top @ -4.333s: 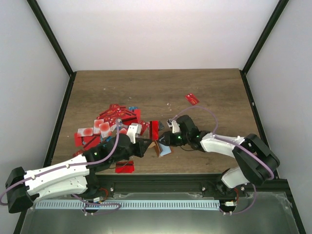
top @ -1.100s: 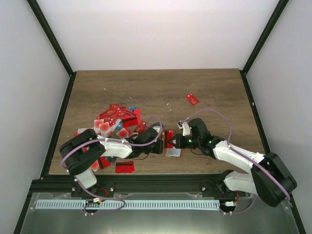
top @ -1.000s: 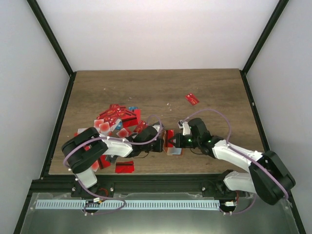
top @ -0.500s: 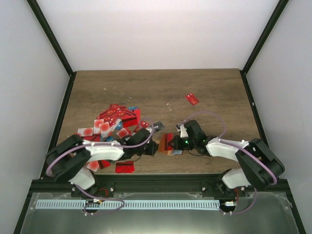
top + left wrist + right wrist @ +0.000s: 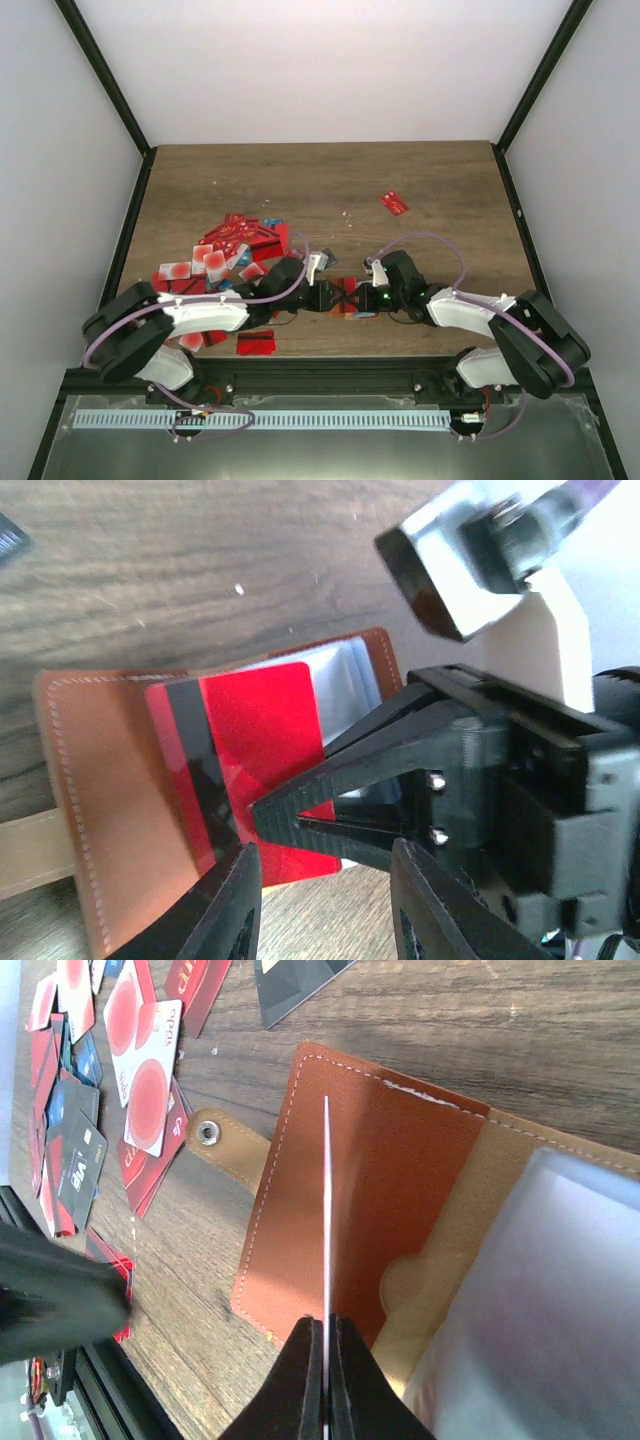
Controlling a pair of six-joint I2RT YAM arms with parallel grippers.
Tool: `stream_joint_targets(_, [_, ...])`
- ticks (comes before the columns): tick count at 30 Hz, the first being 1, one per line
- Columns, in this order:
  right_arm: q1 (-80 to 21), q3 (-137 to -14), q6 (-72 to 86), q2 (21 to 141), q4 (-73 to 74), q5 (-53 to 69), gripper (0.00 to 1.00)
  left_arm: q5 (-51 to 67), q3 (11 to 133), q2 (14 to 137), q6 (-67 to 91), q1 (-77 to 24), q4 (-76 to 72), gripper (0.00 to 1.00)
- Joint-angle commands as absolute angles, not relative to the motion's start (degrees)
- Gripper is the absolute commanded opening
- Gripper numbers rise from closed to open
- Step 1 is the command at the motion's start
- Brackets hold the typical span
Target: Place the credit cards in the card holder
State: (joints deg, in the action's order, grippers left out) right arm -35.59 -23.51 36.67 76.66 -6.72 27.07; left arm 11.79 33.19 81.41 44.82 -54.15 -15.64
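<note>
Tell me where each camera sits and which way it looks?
Top external: high behind the arms, looking down at the table; both arms show, the left gripper and right gripper meeting.
Left wrist: on the left arm, looking past its own open fingers at the right gripper pinching a red card at the card holder.
Right wrist: on the right arm, looking past its own shut fingers at that card, edge-on.
Both wrist views share the red card and the card holder.
</note>
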Motion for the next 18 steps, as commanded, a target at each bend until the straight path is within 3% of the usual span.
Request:
stream_joint_targets(1, [-34.9,-22.3,35.9,74.0,-7.8,27.8,0.01,18.6,31.7,89.7,49.0,-53.7,-31.4,0.38])
stream_joint_targets(11, [-30.6,-17.6,35.8,65.9,-12.2,35.1,0.01,23.5,26.8,99.0,51.6,-50.6,-48.3,0.47])
stream_joint_targets(18, [-29.3,-16.8,36.0,67.8,-17.8,44.9,0.01,30.6,25.7,105.3,53.1,-49.5,-62.5,0.53])
